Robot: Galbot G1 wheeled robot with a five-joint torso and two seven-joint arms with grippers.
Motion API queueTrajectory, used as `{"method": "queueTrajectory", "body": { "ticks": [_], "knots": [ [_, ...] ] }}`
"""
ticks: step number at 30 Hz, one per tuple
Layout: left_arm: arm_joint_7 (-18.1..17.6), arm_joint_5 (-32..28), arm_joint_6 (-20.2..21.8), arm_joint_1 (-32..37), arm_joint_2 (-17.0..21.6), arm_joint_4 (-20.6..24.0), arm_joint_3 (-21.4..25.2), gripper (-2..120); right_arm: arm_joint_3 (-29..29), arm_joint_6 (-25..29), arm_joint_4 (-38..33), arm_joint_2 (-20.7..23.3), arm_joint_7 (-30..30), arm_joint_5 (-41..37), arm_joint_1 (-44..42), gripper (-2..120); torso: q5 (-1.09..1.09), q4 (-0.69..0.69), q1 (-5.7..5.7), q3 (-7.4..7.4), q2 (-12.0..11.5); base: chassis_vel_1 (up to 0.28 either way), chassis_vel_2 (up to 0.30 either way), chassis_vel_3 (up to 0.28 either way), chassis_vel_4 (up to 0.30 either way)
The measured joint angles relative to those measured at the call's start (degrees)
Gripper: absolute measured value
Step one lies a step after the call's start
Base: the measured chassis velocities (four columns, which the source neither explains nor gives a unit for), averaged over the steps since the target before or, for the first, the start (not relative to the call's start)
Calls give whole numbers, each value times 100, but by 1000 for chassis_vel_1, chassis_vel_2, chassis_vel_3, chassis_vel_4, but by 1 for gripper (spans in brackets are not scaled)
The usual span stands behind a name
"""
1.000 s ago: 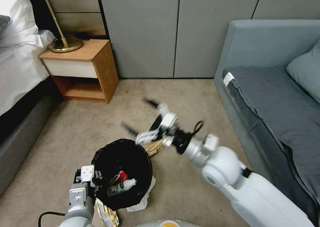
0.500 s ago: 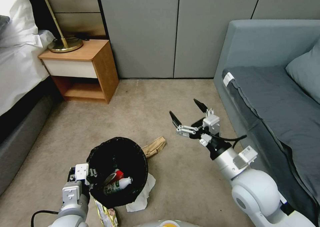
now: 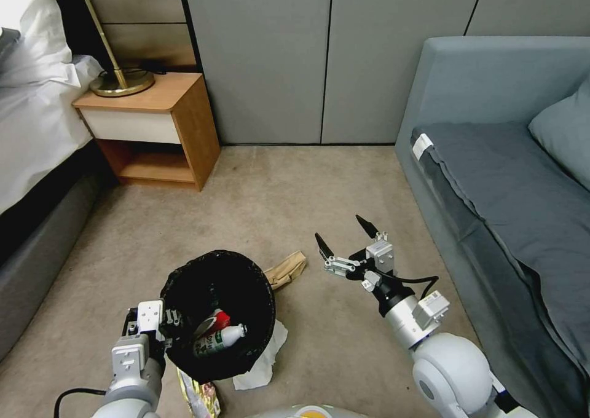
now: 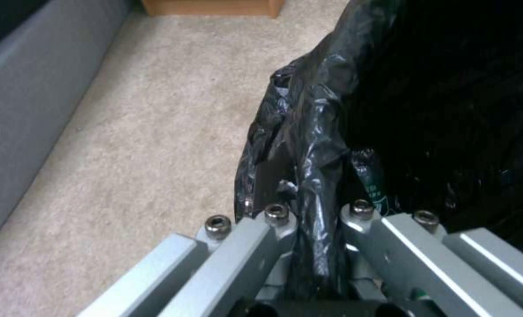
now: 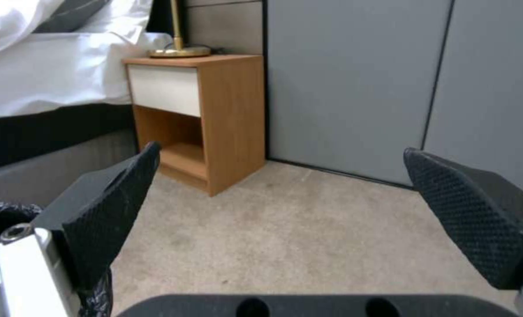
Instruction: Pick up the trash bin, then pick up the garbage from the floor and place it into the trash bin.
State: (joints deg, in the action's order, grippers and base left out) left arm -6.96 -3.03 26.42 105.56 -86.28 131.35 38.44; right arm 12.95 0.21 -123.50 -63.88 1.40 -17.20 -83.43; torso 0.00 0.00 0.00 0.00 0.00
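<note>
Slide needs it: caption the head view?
Left gripper holds the lined trash bin; right gripper open above carpet beside brown paper bag.

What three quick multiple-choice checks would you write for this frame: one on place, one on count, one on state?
1. Where does the brown paper bag lie?
A. Inside the bin
B. On the carpet just beyond the trash bin's rim
C. On the nightstand

2. How many items show inside the trash bin?
A. None
B. Two
C. Five

3. What state is the right end effector in?
A. Open and empty
B. Shut on the tissue
C. Shut on the bag

Answers:
1. B, the head view shows it on the floor against the far side of the rim.
2. B, a red-white packet and a green-labelled bottle rest at the bottom.
3. A, its black fingers stand wide apart with nothing between them, while the left end effector pinches the black liner at the rim.
</note>
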Motion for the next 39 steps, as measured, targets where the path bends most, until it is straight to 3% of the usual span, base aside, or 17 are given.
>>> {"method": "queueTrajectory", "body": {
  "ticks": [39],
  "knots": [
    [0, -1, -41, 53, -7, 136, 104, 1, 41, 106, 247, 190, 101, 41, -21, 100, 0, 1, 0, 1, 0, 87, 81, 86, 81]
  ]
}}
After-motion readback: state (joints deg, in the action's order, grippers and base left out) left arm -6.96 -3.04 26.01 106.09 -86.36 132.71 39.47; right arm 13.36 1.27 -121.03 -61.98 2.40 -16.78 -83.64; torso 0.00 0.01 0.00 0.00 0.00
